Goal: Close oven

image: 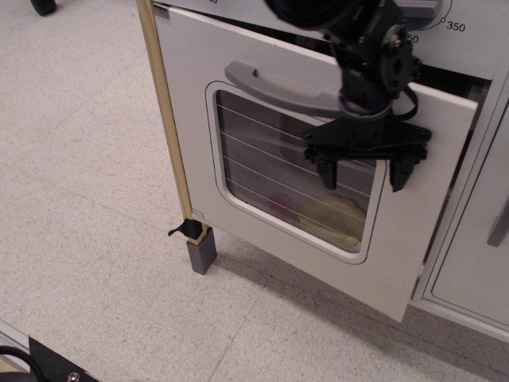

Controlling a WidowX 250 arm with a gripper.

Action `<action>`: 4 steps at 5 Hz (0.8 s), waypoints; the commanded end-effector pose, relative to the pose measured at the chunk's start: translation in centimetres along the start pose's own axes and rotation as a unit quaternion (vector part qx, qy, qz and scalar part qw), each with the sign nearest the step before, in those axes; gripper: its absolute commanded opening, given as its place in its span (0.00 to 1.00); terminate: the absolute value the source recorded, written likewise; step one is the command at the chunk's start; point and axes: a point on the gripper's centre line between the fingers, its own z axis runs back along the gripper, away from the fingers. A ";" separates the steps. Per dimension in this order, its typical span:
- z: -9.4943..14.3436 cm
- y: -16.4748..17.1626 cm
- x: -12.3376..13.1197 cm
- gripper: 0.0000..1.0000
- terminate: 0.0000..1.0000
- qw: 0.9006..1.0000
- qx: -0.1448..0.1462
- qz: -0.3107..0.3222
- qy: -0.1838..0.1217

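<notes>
The oven (238,95) is white and stands on a pale speckled floor (87,183). Its big door (191,119) is almost shut. Only a thin dark gap shows along the top right edge of the door, and the door's free right edge sticks out a little from the front of the oven. The door is hinged on the left, next to a tall wooden post (167,119).

The door has a grey bar handle (274,86) near the top. Under the handle is a clear window (270,179) with round corners and thin lines going across it. Through the window you can see something yellow (338,219) and something red (282,208) inside, but they are blurry.

The black gripper (365,169) hangs in front of the right part of the door, over the right side of the window. Its two fingers (327,169) point down and are spread wide apart, with nothing held between them. I cannot tell if it is touching the door.

Above the door there is a grey dial (441,12) with the number 350 beside it. To the right of the oven is a narrow white cupboard door (477,263) with its own grey handle (499,224). At the bottom of the wooden post is a small grey foot (202,256).
</notes>
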 end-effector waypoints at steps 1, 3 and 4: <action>0.6 -1.3 3.6 1.00 0.00 1.000 0.003 0.011 -0.028; 1.6 -0.4 2.9 1.00 0.00 0.999 -0.004 0.006 -0.031; 2.4 0.4 1.7 1.00 0.00 0.999 -0.006 -0.008 -0.037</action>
